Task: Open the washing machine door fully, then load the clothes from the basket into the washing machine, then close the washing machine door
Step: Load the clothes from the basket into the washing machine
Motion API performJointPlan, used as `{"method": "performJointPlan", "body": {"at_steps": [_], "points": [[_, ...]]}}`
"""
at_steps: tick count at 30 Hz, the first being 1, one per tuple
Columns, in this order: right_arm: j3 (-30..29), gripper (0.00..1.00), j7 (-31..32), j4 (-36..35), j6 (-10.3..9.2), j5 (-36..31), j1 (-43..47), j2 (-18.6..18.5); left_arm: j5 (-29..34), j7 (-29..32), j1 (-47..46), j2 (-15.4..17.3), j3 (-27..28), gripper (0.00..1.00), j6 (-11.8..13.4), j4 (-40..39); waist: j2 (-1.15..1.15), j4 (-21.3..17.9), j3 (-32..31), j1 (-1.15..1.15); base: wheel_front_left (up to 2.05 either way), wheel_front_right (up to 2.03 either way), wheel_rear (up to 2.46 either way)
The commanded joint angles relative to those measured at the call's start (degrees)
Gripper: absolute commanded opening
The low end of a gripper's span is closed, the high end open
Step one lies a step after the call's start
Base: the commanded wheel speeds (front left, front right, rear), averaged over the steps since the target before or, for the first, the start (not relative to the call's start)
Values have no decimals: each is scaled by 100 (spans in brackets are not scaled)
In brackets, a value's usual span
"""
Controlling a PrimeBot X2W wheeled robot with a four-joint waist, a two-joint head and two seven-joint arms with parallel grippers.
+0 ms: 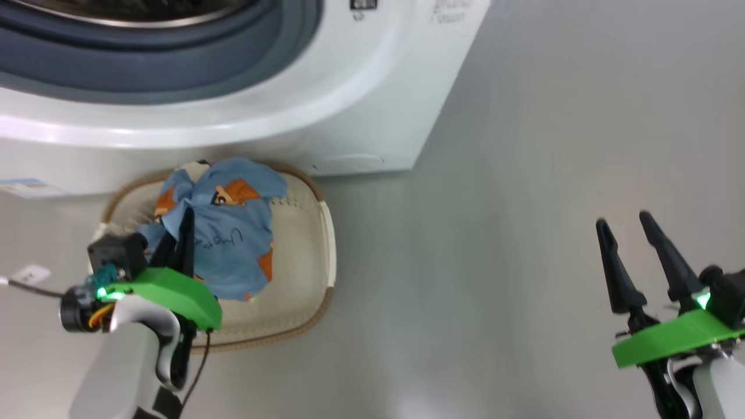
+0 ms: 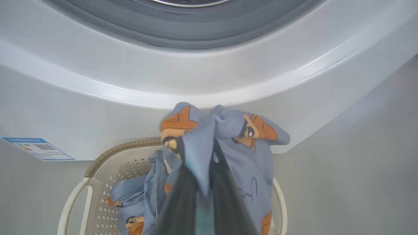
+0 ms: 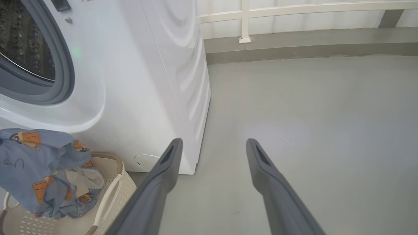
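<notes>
**Washing machine.** The washing machine (image 1: pixel 349 116) fills the upper left of the head view. Its body is smooth, glossy white, with a rounded lip under the opening. A matte grey rubber gasket (image 1: pixel 174 58) rings the opening. At the upper left of the right wrist view the drum (image 3: pixel 23 49) shows as perforated steel. A blue-edged label sticker (image 2: pixel 37 148) sits at the left edge of the left wrist view. It carries a square code, but its text is too small to read. Small grey print at the top of the head view is also illegible.

**Basket.** The basket (image 1: pixel 300 244) stands on the floor (image 1: pixel 524 233) at the lower left of the head view, just in front of the machine. It is cream plastic with perforated walls, a brown woven-look rim and looped white handles.

**Clothes.** The clothes (image 1: pixel 233 244) are soft, crumpled light blue fabric with orange-and-brown cartoon figures. The bundle is raised, and its lower folds hang into the basket. A black handwritten-style word on the fabric cannot be read.

**Left gripper.** The left gripper (image 1: pixel 185 218) is at the lower left of the head view. Its dark tapered jaws are clamped together on a bunched fold of the clothes.

**Right gripper.** The right gripper (image 1: pixel 623 221) is at the lower right, above bare grey floor. Its jaws stand wide apart and hold nothing.

**Background.** A white railing (image 3: pixel 245 19) crosses the top of the right wrist view.
</notes>
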Motion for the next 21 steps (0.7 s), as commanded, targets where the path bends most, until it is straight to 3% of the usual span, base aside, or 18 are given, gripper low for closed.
{"method": "performJointPlan", "body": {"at_steps": [1,21], "points": [[56,100,-68,-89,16,-40,245,-124,142,-38,227,98,273,0,-9,-291,0,264,-489,1,0,0,0],[-166,100,-68,-62,16,-124,1246,-224,985,-38,2129,-248,1035,0,-9,-2664,0,436,-1680,1,0,0,0]]}}
